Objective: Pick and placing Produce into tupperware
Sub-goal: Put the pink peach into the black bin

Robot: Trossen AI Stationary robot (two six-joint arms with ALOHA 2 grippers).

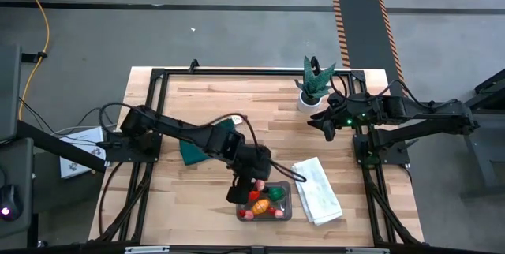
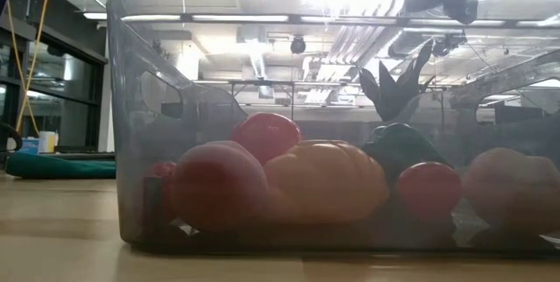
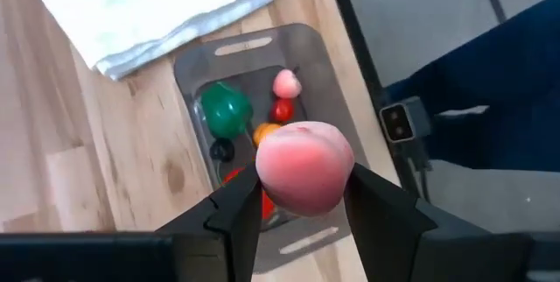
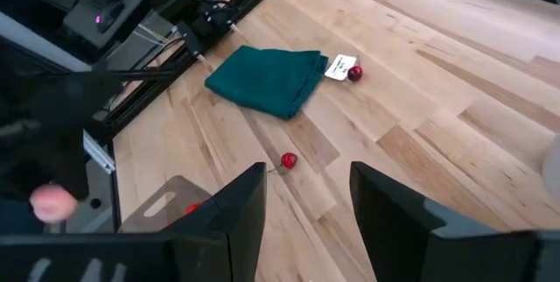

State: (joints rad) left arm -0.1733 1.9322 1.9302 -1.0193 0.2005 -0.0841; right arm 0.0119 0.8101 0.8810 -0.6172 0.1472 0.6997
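Pink peach (image 3: 304, 166): clamped between the left gripper (image 3: 302, 207) fingers, above the tupperware (image 1: 286, 207) at the table's front edge. Step: placing. Next: lower, release among produce inside. Right gripper (image 4: 306, 203): parted, empty, waiting near the back right corner.

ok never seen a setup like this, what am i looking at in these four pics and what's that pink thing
Two robot arms work at a wooden table. One picture looks straight down, one sits at table height in front of the clear tupperware, and two come from cameras on the arms' wrists. The left gripper holds a pink toy fruit above the tupperware, which already contains several toy fruits and vegetables. The right gripper waits, open and empty, near the potted plant. Also on the table: a white towel, a green cloth and two small red fruits.
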